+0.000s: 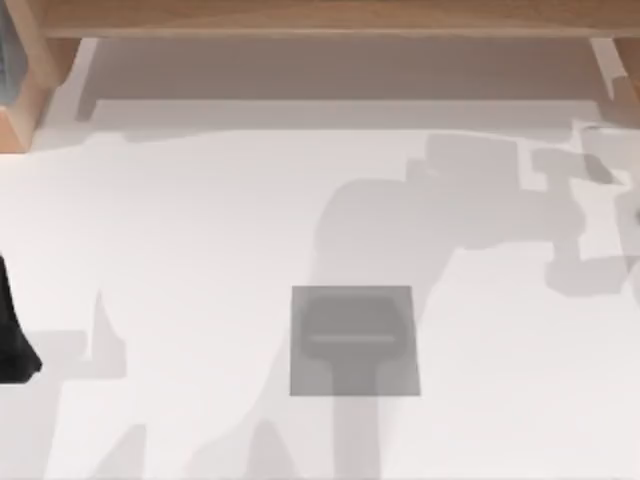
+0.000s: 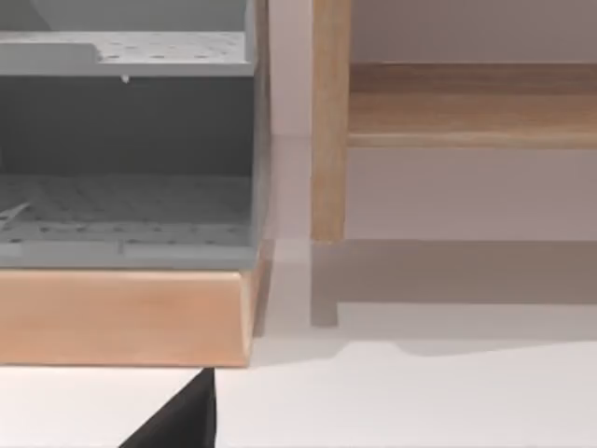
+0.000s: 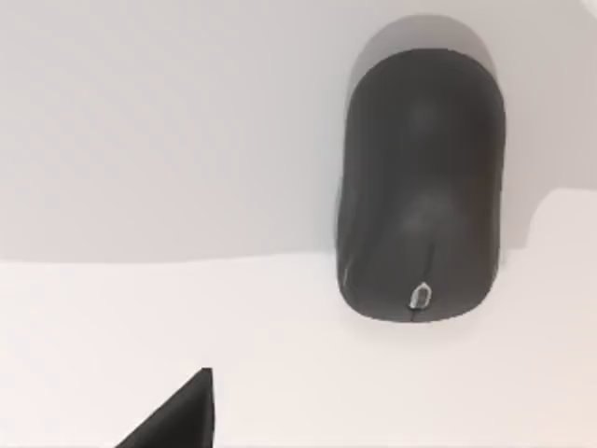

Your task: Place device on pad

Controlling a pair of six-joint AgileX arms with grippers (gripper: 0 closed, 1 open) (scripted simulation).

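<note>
The broad white table (image 1: 200, 230) lies under pale shadows, with the flat mid-grey square pad (image 1: 355, 341) near its front middle. In the right wrist view, the dark grey rounded mouse-shaped device (image 3: 420, 187) rests on the table, below that arm. The left arm (image 1: 12, 335) sits at the table's left edge; whether either arm's jaws are open or closed, I cannot tell.

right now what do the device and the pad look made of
The device looks like smooth dark-grey plastic, matt with a soft sheen on its rounded top. The pad looks like a thin flat matt grey mat, perhaps rubber or cloth; no weave shows.
</note>
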